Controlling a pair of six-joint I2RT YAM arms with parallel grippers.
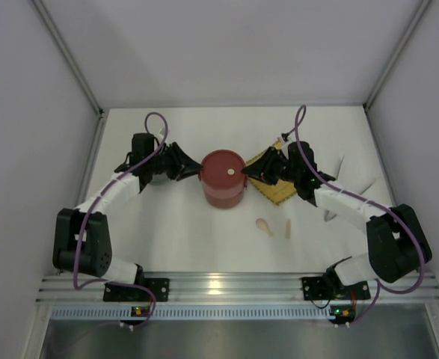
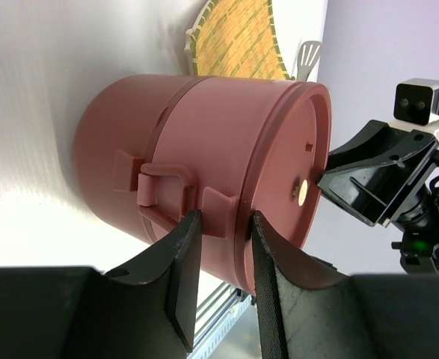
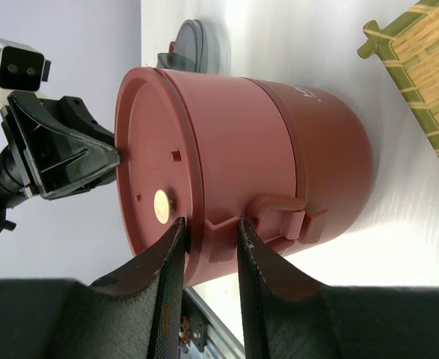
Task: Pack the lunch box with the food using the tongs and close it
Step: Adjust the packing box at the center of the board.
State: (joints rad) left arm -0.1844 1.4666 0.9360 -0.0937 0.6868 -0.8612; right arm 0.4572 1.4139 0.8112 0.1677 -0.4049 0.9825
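Lunch box [image 1: 223, 179] stands upright mid-table, tiers stacked, flat lid [image 1: 223, 170] with pale centre dot on top. Woven yellow mat [image 1: 274, 182] lies just beside it on the right arm's side; small beige spoon [image 1: 265, 226] and stick [image 1: 287, 227] lie nearer the bases, apart from it. No food in view; whether it is inside cannot be told

Handling, as judgement: hard moulded plastic shell, stiff, no give under the pads. Curved wall looks smooth and likely slippery, so a poor place to squeeze. The tiers are separate pieces, so lifting by the lid alone risks them parting. Best hold: the raised side clip [image 2: 220, 211] and loop handle on each flank, just under the lid rim, where flat faces give the fingers a stop

Left gripper [image 2: 223, 221]: jaws narrowed, one finger either side of that clip on the upper tier, pinching it. Right gripper [image 3: 210, 224]: the same on the opposite flank, jaws closed in on its clip beside the rim. The box sits squarely between the two pincers, each reaching in level from its side, tips at lid-edge height
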